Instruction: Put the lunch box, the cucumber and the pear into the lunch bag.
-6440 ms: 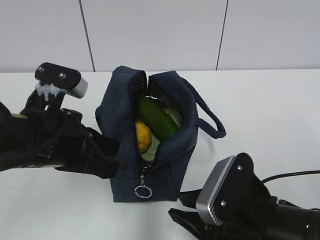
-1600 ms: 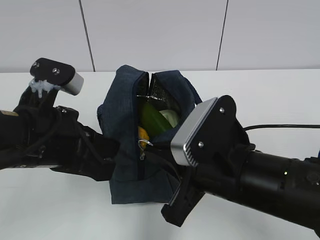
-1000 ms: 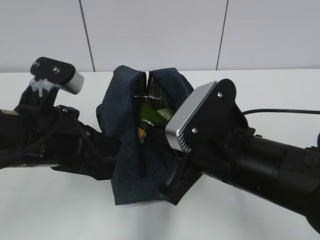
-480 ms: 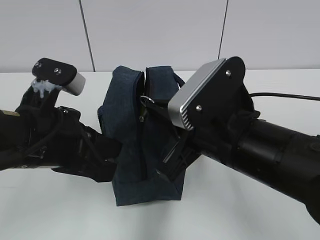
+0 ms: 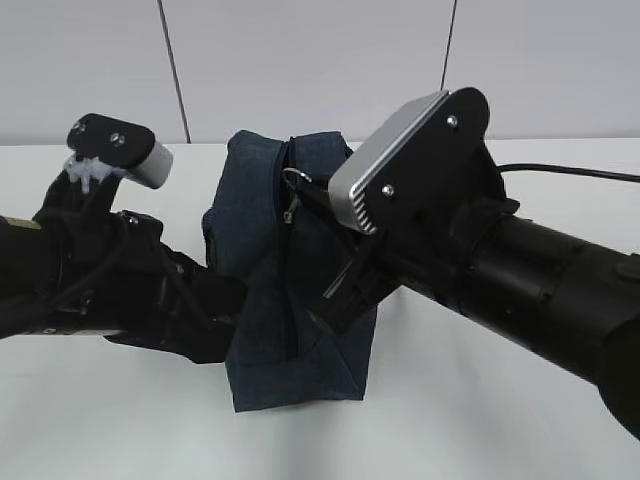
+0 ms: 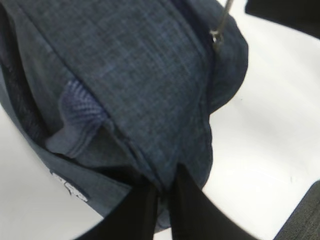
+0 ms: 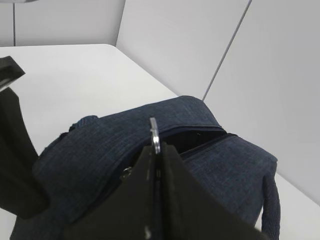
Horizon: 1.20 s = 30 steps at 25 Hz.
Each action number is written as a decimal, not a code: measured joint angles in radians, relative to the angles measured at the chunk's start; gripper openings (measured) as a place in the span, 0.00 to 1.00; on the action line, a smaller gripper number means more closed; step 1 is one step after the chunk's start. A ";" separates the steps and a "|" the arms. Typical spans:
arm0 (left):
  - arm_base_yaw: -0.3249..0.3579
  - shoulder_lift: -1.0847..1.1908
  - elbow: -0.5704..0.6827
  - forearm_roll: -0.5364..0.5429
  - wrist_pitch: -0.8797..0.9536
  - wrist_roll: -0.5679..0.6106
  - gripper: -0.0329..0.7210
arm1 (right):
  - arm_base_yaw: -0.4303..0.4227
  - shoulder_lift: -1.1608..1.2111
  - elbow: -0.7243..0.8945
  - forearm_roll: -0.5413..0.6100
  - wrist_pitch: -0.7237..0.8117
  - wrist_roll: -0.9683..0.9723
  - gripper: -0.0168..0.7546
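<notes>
The dark navy fabric lunch bag [image 5: 290, 270] stands almost zipped; no lunch box, cucumber or pear shows outside it, so packing seems done. The right gripper [image 7: 156, 150] clamps the silver ring pull [image 7: 154, 133] at the bag's top, where a short gap remains, and the left gripper [image 6: 162, 197] pinches the bag's left side edge.

no readable text, small white mark on lunch bag [image 6: 70, 187] illegible
</notes>
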 joint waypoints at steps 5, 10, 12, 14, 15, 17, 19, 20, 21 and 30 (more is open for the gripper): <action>0.000 0.000 0.000 0.015 0.011 0.000 0.05 | 0.000 0.000 -0.005 0.005 0.008 0.008 0.02; 0.000 0.000 0.000 0.020 0.018 0.000 0.05 | 0.000 0.000 -0.037 0.005 0.067 0.030 0.02; 0.000 0.000 0.000 0.022 0.020 0.000 0.05 | 0.000 0.000 -0.055 0.005 0.088 0.041 0.02; 0.000 0.000 0.000 0.024 0.029 0.000 0.05 | 0.000 0.000 -0.076 0.003 0.119 0.051 0.02; 0.000 0.000 0.000 0.025 0.033 0.000 0.05 | 0.000 0.000 -0.087 0.002 0.138 0.059 0.02; 0.000 0.000 0.000 0.027 0.035 0.000 0.05 | 0.000 0.000 -0.110 -0.005 0.179 0.069 0.02; 0.000 0.000 0.000 0.031 0.036 0.000 0.05 | 0.000 0.000 -0.128 -0.014 0.205 0.079 0.02; 0.000 0.000 0.000 0.033 0.037 0.000 0.05 | 0.000 0.000 -0.137 -0.017 0.223 0.084 0.02; 0.000 0.000 0.000 0.034 0.037 0.000 0.05 | 0.000 0.000 -0.148 -0.018 0.241 0.090 0.02; 0.000 0.001 0.000 0.041 0.073 0.000 0.05 | 0.000 -0.037 -0.208 -0.043 0.430 0.117 0.02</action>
